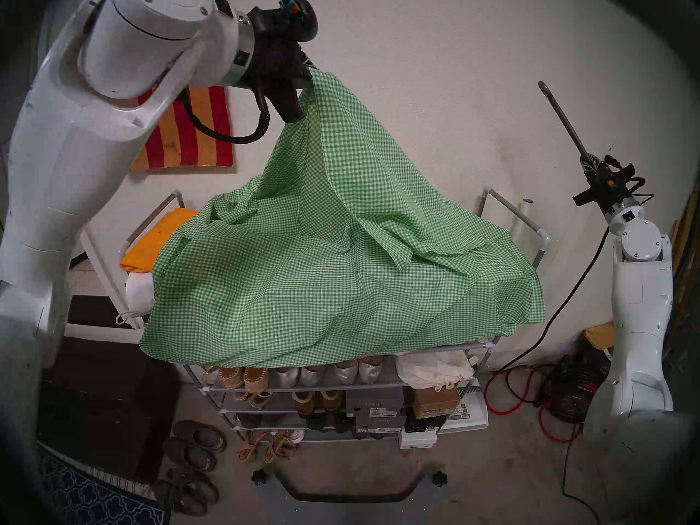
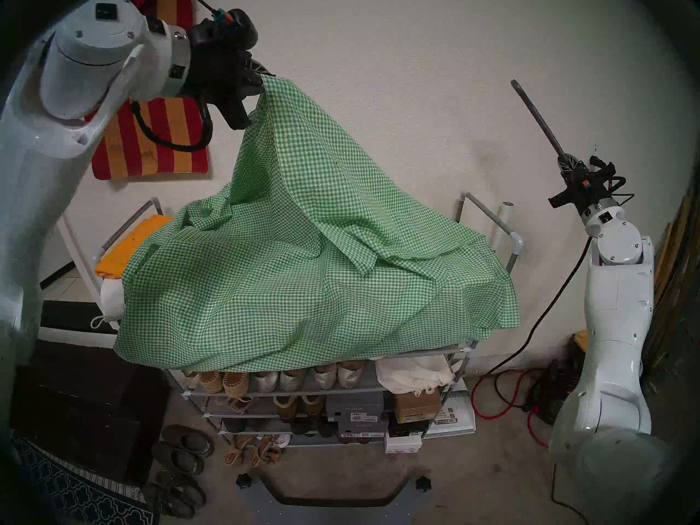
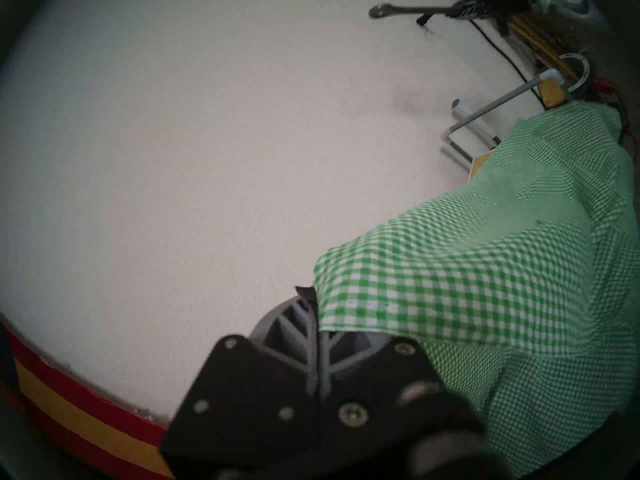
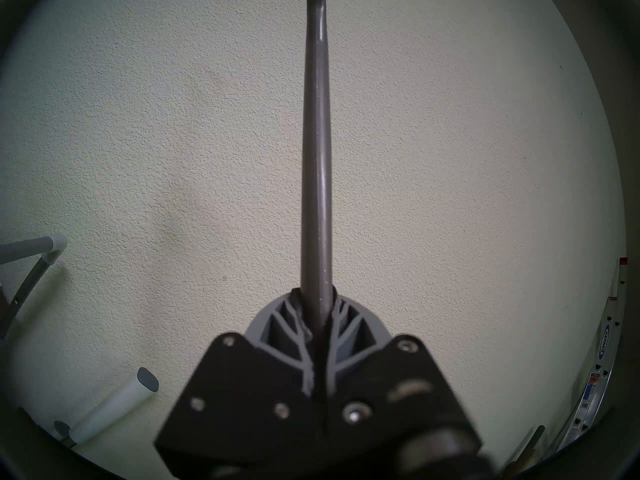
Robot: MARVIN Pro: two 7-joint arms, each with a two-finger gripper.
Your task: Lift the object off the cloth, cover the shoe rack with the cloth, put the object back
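Green-and-white gingham cloth tents over the tubular shoe rack, one corner pinched high in the left pincer; right pincer clamps the slim grey bar (ring-eye uppermost), well aside.

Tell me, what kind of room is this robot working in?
Probably a home garage or storage room: a bare concrete floor, a shoe rack stacked with shoes and boxes against a plain wall, and a metal ladder leaning at the side.

Textured off-white wall with a red-and-gold striped rug, above concrete floor.
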